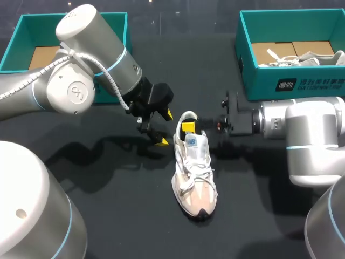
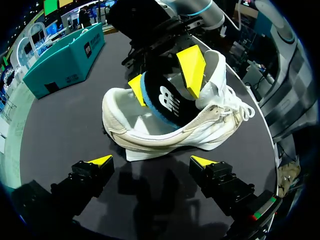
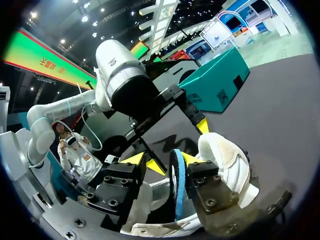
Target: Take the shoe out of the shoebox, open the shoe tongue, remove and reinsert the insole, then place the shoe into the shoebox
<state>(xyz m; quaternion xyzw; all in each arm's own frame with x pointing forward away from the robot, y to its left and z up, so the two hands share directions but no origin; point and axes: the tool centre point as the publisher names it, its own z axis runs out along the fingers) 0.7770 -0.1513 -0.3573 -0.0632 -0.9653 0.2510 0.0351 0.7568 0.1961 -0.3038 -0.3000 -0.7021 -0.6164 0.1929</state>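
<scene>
- Shoe (image 1: 195,172) stands on its sole on the counter (image 1: 124,216), outside both boxes, with the toe toward the robot and the heel opening toward the grippers.
- Right gripper (image 2: 164,79) is partly open around the insole (image 2: 167,100) at the heel opening, 1 finger on each side. The insole stands on edge, partly inside the shoe, and is apparently aligned to slide along the shoe's length.
- Left gripper (image 1: 165,128) is spread and empty, just beside the heel. It is probably placed there to steady the shoe.
- Right shoebox (image 1: 253,81) holds another shoe (image 1: 304,56). Left shoebox (image 1: 19,40) sits behind the left arm.
- Bare counter surrounds the toe. Both boxes stand well apart from the shoe, so their walls should not obstruct travel.
</scene>
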